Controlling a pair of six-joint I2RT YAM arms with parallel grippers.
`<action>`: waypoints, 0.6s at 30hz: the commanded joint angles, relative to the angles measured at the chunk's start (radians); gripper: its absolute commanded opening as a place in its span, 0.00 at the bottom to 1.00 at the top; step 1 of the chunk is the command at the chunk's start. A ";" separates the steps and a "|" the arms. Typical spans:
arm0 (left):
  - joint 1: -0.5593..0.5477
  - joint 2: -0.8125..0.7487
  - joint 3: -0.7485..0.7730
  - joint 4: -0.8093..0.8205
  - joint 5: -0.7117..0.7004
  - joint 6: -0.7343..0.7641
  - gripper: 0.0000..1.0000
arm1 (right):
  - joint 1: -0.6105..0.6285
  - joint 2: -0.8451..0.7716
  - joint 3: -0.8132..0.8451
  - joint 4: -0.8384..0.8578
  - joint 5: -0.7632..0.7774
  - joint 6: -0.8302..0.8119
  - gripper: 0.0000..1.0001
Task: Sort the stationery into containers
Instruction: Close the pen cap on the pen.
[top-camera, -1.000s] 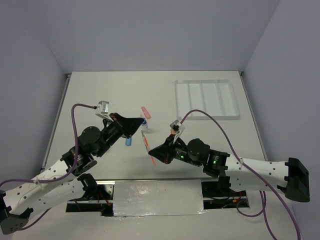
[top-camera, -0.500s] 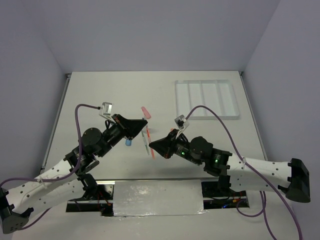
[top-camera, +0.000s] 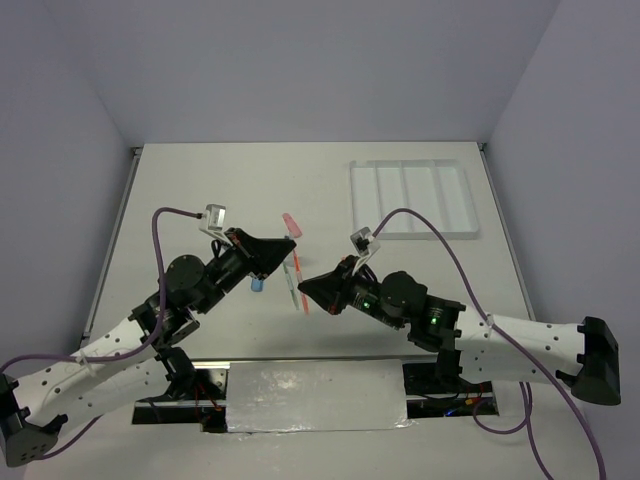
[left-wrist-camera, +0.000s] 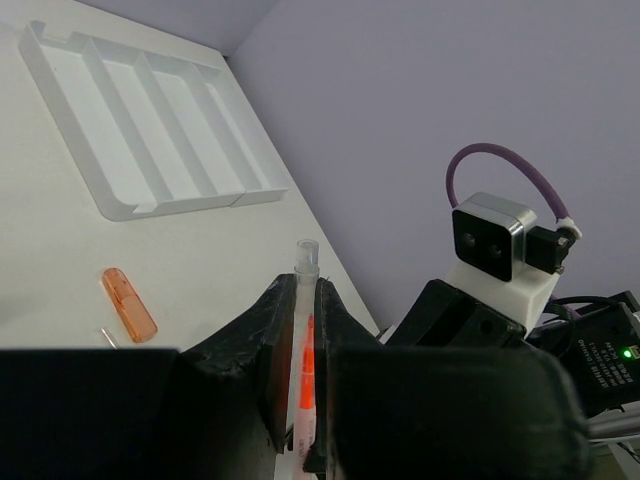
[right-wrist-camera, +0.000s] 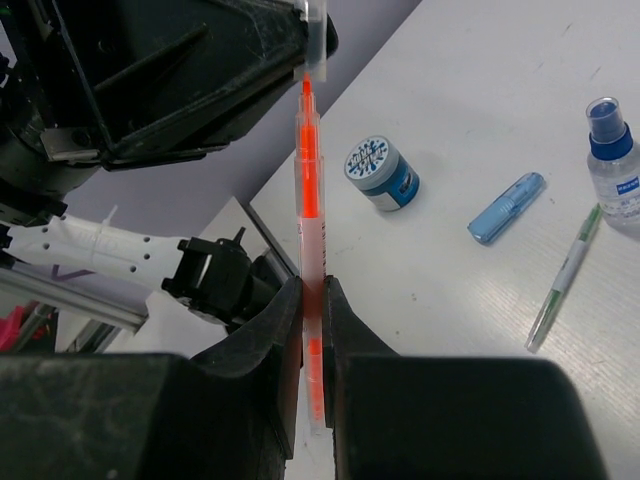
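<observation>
Surface: white table (top-camera: 200, 190) boxed in by plain lilac walls, both arm bases at its near edge
Right gripper: the right gripper (top-camera: 304, 291) hangs over the middle of the table, jaws clenched on the near part of a thin orange pen with a clear barrel (right-wrist-camera: 310, 200)
Left gripper: the left gripper (top-camera: 286, 258) meets it from the left, jaws clenched on the far end of the same thin orange pen
Pen position: off the table, spanning the two grippers tip to tip; a clear tube end pokes past the left fingertips, and I cannot tell whether that is a separate cap
Step in hand: probably a mid-air handover or capping of the pen, before it goes to a compartment
Next move: one gripper must let go while the other keeps its grip; the pen then needs carrying far and right and turning to lie lengthwise in a compartment
Loose stationery below: round blue roll with a patterned white top (right-wrist-camera: 380, 172), short blue capsule-like piece (right-wrist-camera: 507, 207), thin green-and-white pen (right-wrist-camera: 563, 290), small clear bottle with a blue cap (right-wrist-camera: 612, 160), all lying on the table
Farther out: short orange capsule-like piece (left-wrist-camera: 129, 304) and short pink capsule-like piece (top-camera: 291, 224), each lying alone
Container: flat white four-compartment tray (top-camera: 412, 232) at the far right, well apart from the pen, no stationery seen in it
</observation>
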 joint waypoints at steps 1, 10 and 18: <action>-0.001 0.006 0.004 0.056 0.011 0.027 0.00 | 0.008 -0.006 0.057 0.013 0.038 -0.019 0.00; -0.001 0.012 -0.009 0.088 0.041 0.025 0.00 | 0.005 0.015 0.098 -0.047 0.108 -0.010 0.00; -0.001 0.023 -0.018 0.117 0.080 0.034 0.00 | 0.005 0.037 0.149 -0.053 0.136 -0.010 0.00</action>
